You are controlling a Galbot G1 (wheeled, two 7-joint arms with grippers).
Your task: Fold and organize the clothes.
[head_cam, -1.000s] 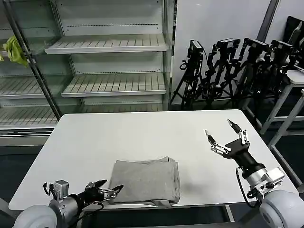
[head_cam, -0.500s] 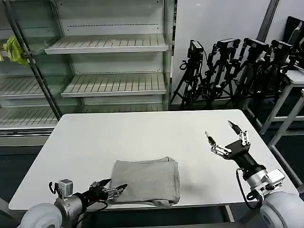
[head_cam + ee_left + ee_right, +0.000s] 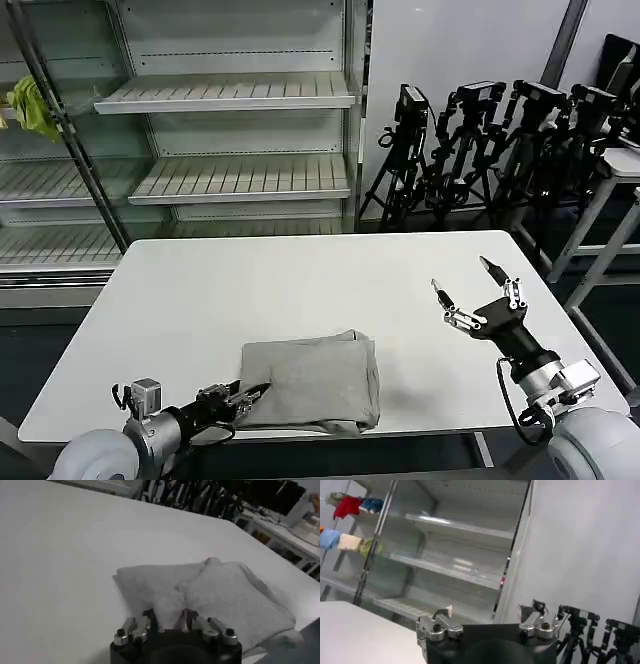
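Observation:
A light grey shirt (image 3: 312,380), folded into a rectangle, lies near the front edge of the white table (image 3: 300,280). My left gripper (image 3: 247,392) is low at the shirt's front left corner, closed, its fingertips pinching the cloth's edge. In the left wrist view the shirt (image 3: 220,592) spreads out just beyond the left gripper (image 3: 169,619), and its near edge reaches in between the fingers. My right gripper (image 3: 460,275) hovers above the table's right side, wide open and holding nothing, well away from the shirt. In its own view the right gripper (image 3: 485,612) points at the shelves.
An empty metal shelf rack (image 3: 230,180) stands behind the table, with a yellow-green cloth (image 3: 30,105) hanging at its left. Camera tripods (image 3: 480,150) crowd the back right. Another table (image 3: 625,165) stands at the far right. Coloured cloths (image 3: 347,505) hang on a shelf.
My left arm has slid a little to the right along the front edge, bringing its fingers onto the shirt's corner. The right gripper has barely moved.

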